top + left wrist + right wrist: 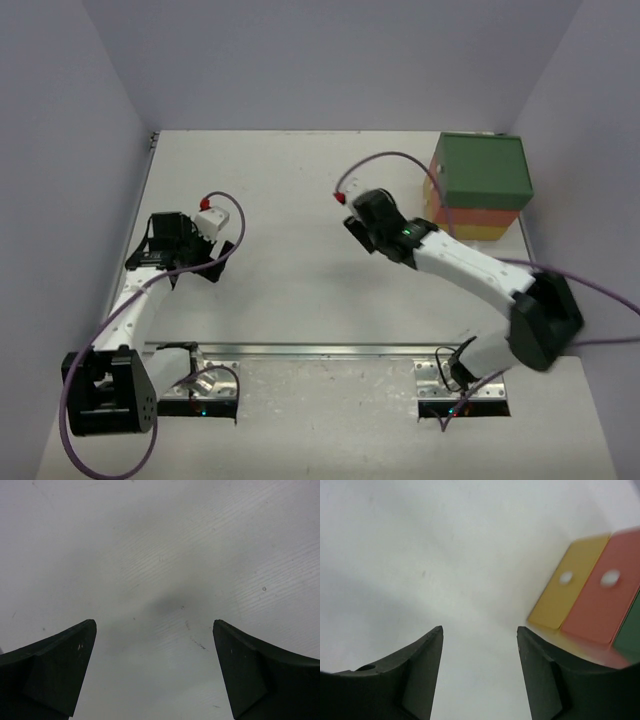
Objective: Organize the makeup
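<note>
**Now both claws are spread and hold nothing**

Nearest of all, the two arm bases sit at the near edge of the white table [300,200], just behind a metal rail [330,350]. The left arm [130,300] goes up the left side of the table, and a purple cable [225,250] loops around it.

A little farther out, the left claw [155,625] points down at the table. Its two black fingers [55,665] are wide apart. Between them I see only the white table top, with a few small dark specks and thin scratches.

Farther again, near the middle of the table, is the right claw [480,628]. Its black fingers [415,670] are apart too, with a clear gap between them. Only the table top shows in that gap.

Farthest away, at the far right of the table, stands a big box [480,170] with a green top. From the right wrist, it lies ahead and to the right of the right claw, and it does not touch the claw. It looks a bit blurry there. The yellow drawer [570,580] is at the bottom and the orange drawer [602,595] is just above it. Each drawer front has one small round knob.

The makeup does not show in any view, so I cannot tell where it lies next to either claw.
</note>
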### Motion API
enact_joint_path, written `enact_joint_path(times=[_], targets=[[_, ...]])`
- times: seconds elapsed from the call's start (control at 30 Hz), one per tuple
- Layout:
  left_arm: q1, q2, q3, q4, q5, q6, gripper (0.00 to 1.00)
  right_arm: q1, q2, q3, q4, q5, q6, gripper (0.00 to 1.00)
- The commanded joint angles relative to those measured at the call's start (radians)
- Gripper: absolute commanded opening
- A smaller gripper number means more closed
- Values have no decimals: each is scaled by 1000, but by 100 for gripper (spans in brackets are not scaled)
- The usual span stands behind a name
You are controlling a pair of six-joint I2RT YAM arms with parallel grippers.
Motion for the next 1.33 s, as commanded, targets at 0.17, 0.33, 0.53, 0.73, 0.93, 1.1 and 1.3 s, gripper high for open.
enact_joint_path(times=[0.17, 0.33, 0.53, 0.73, 0.93, 1.1, 1.3], targets=[[17, -312, -150, -45, -10, -3, 100, -26, -1002, -731, 6, -244, 550, 81], [18, -453, -237, 43, -111, -46, 100, -26, -1400, -888, 4, -225, 601, 87], [17, -644, -342, 114, -207, -75, 100, -26, -1509, -912, -43, -108, 638, 90], [18, -765, -354, 95, -230, -85, 100, -26, -1372, -875, -42, -155, 635, 94], [18, -765, -353, 88, -223, -78, 100, -26, -1412, -887, -46, -143, 644, 95], [18, -752, -351, 86, -213, -74, 100, -26, -1479, -905, -51, -138, 649, 95], [18, -748, -351, 85, -205, -70, 100, -25, -1543, -918, -56, -133, 652, 96]])
